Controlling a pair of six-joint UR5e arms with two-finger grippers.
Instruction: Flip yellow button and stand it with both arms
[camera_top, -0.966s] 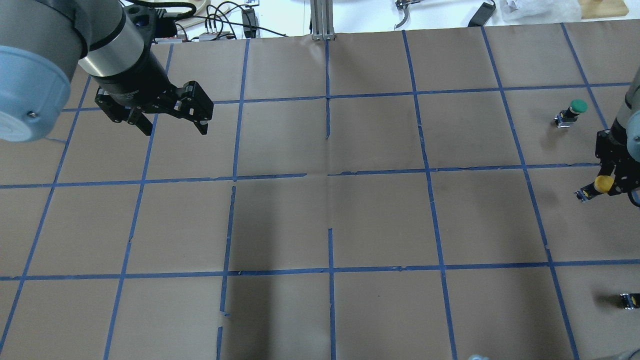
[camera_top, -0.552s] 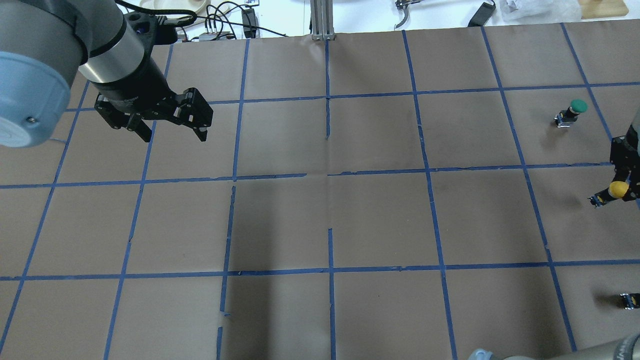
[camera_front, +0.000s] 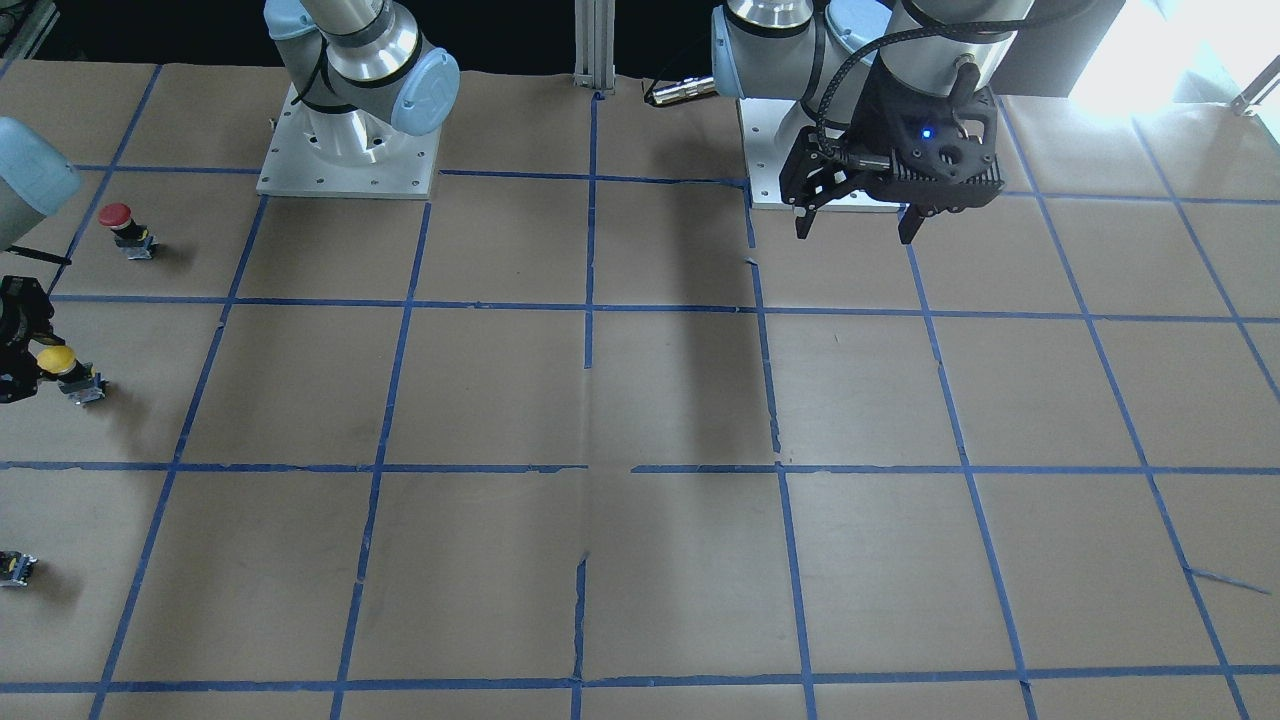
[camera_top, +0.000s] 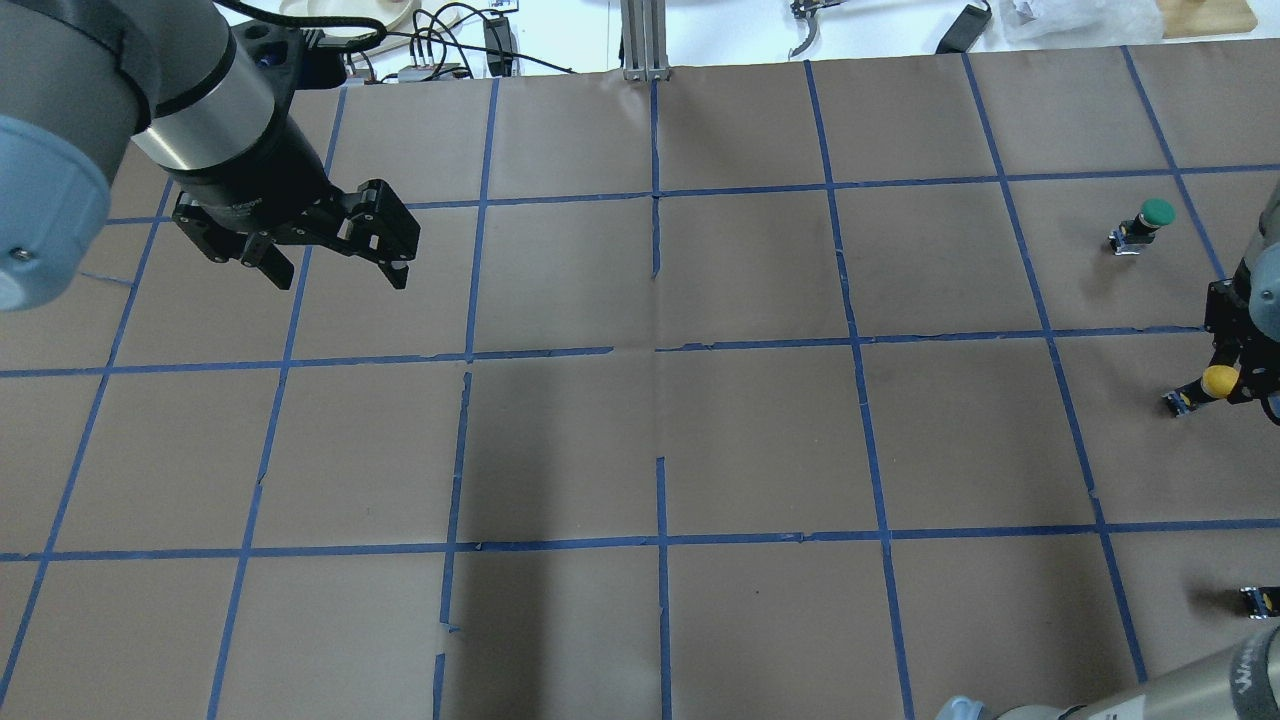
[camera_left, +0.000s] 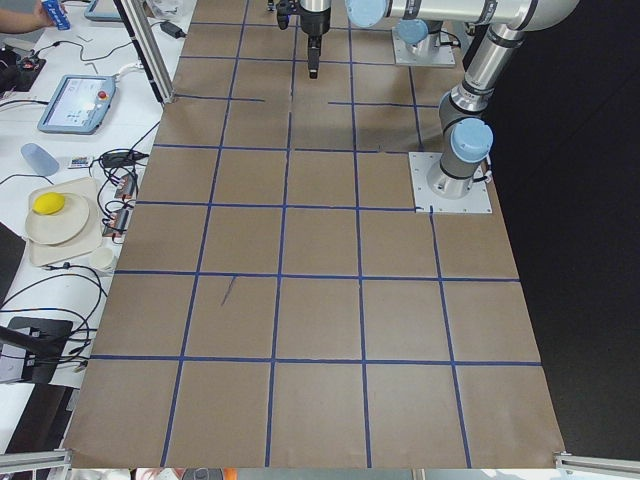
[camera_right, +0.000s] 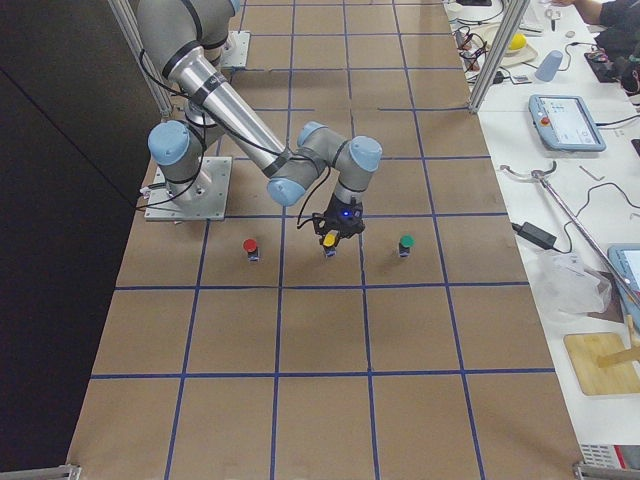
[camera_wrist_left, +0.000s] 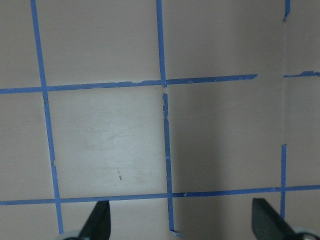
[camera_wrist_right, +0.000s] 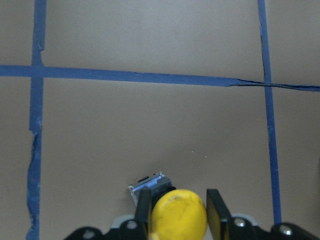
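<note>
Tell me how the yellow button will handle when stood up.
Probably rigid: the right hand pinches the yellow button by its cap without squashing it. The rounded cap may slip or pivot. Wide cap over a small body: likely tips easily.

Robotics lab: tape-gridded table (camera_top: 760, 440), bolted arm bases (camera_front: 345, 165), teach pendant (camera_right: 565, 122).

even indoor light, soft shadows
glare blows out table (camera_front: 1130, 120) corner in front view; broad dark shadow band mid-table; wrist views soft.
</note>
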